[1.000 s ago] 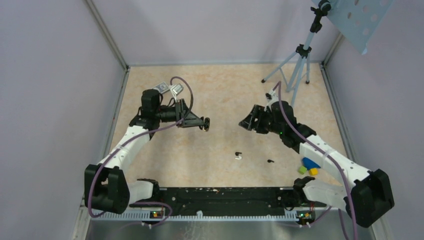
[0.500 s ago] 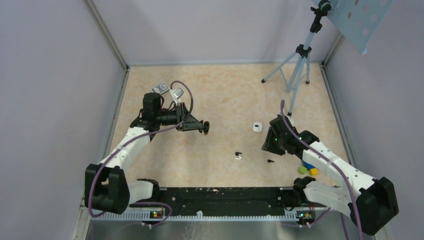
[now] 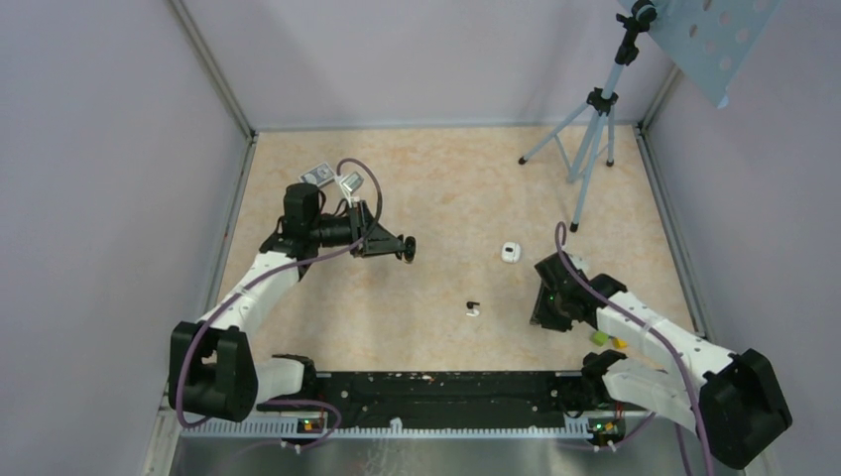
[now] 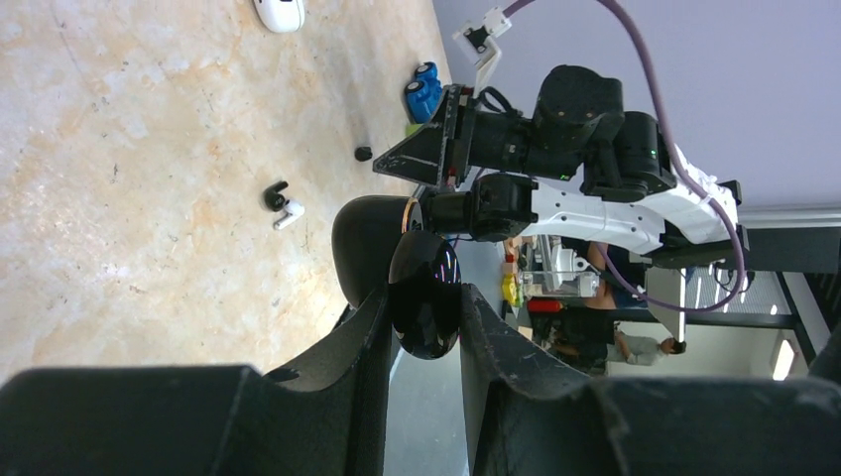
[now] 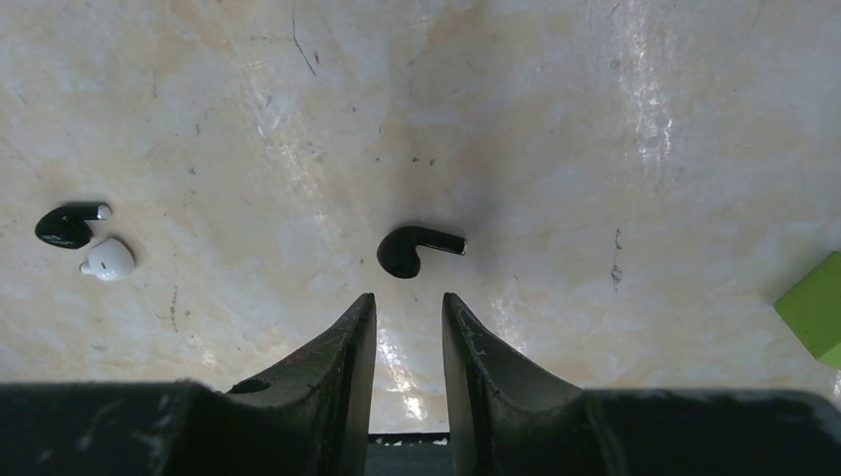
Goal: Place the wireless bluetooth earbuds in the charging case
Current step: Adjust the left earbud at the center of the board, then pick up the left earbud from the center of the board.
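Right fingers: slim gap, nothing in it, tips just short of a lone tiny black stemmed plastic earbud lying flat on the tan mottled bench. Left fingers: clamped on a glossy black rounded charging case, which looks to be carried off the bench, well left of the small white rounded case.

Location: the lone bud sits on the arm-base side of the white case, slightly right of it. It's hidden under the right wrist in the top view. A second black earbud and a white earbud lie touching or nearly so, arm-base side and left of the white case.

Risks:
- The gap looks narrower than the bud is long. A straight descent puts the tips on top of it, and it skids or flips.
- An end-to-end pinch on head and stem is likely to squirt it out.
- A bright green block lies further right, apart from the bud, so low risk.

Orientation (right wrist view): bulb at left, stem pointing right. The long axis runs across the gap, along the closing line. A wrist roll or a wider opening seems needed.
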Tool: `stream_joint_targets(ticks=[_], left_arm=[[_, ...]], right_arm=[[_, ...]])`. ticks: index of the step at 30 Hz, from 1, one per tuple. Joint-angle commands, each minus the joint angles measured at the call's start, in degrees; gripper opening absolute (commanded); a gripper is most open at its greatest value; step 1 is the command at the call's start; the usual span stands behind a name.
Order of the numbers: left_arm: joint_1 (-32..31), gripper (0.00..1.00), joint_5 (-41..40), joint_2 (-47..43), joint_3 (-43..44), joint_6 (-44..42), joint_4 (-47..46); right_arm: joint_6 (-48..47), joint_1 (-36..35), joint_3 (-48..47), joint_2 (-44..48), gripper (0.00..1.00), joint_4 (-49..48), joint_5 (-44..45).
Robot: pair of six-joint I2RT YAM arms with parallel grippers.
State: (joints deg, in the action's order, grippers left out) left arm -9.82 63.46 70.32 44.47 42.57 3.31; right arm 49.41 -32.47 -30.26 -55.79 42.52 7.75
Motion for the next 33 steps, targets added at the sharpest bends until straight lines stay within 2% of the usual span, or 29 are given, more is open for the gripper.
stream_joint_targets(ticks=[1,6,11,17,20,24,29,33], left_arm=[[-0.41,0.00,1.44,0.87,-0.24,1.12,-5.75],[-0.62,0.00,1.55,1.72,-0.09,1.03,-5.85],[-0.81,0.00,1.44,2.56,0.26,1.12,-6.12],[-0.94,0.00,1.27,3.65,0.51,1.03,-6.43],[-1.15,0.00,1.49,3.81,0.19,1.20,-6.86],[-1.25,0.00,1.46,4.25,0.25,1.04,-6.74],[-1.59,0.00,0.89,4.51,0.19,1.29,-7.13],[-2.07,0.00,0.91,4.97,0.45,1.38,-7.33]], right_arm=[[-0.02,-0.32,1.31,-1.82,0.28,-6.14,-2.39],[-0.94,-0.34,2.03,-5.11,0.22,-12.41,-6.40],[-2.32,-0.31,1.86,-7.96,0.23,-17.50,-3.71],[-6.90,-0.31,-3.36,-15.56,0.25,-22.79,-4.82],[-9.17,-0.31,-7.47,-15.60,0.25,-20.64,-5.11],[-10.14,-0.31,-8.60,-10.86,0.26,-15.60,-2.23],[-8.21,-0.31,-7.46,-7.05,0.41,-5.02,6.57],[-7.02,-0.31,-6.24,-6.78,0.42,-2.56,6.00]])
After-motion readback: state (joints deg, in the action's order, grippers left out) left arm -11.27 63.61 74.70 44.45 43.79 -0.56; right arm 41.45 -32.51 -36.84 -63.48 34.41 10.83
